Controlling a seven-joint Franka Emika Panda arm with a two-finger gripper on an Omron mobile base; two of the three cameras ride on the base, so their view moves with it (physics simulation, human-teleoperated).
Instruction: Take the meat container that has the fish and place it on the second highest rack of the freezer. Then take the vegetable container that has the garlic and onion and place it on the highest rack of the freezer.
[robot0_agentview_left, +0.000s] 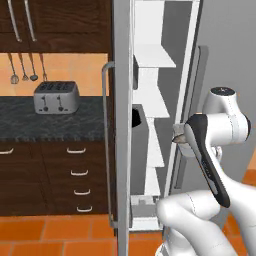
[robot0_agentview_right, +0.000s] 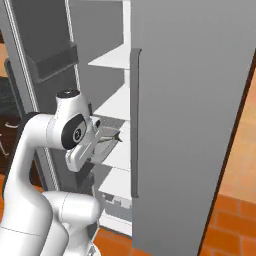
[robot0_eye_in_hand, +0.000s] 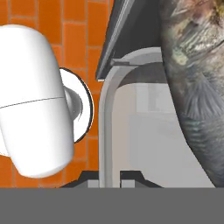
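While the fish tray (robot0_agentview_right: 106, 145) is carried at the gripper (robot0_agentview_right: 100, 142), it is kept roughly level, presumably so that the fish (robot0_eye_in_hand: 192, 87) is not tipped out before a shelf is reached. From the hand view, the fish is seen lying along one side of the tray, close to its rim (robot0_eye_in_hand: 107, 122). The fingers are hidden, so how far the gripper is closed cannot be told, though the tray appears to be held by its near edge. The arm is folded at the elbow, with the forearm brought up to the open freezer (robot0_agentview_left: 150, 125), and the tray is held at the front edge of the middle shelves, just below the second highest rack (robot0_agentview_right: 116, 102).
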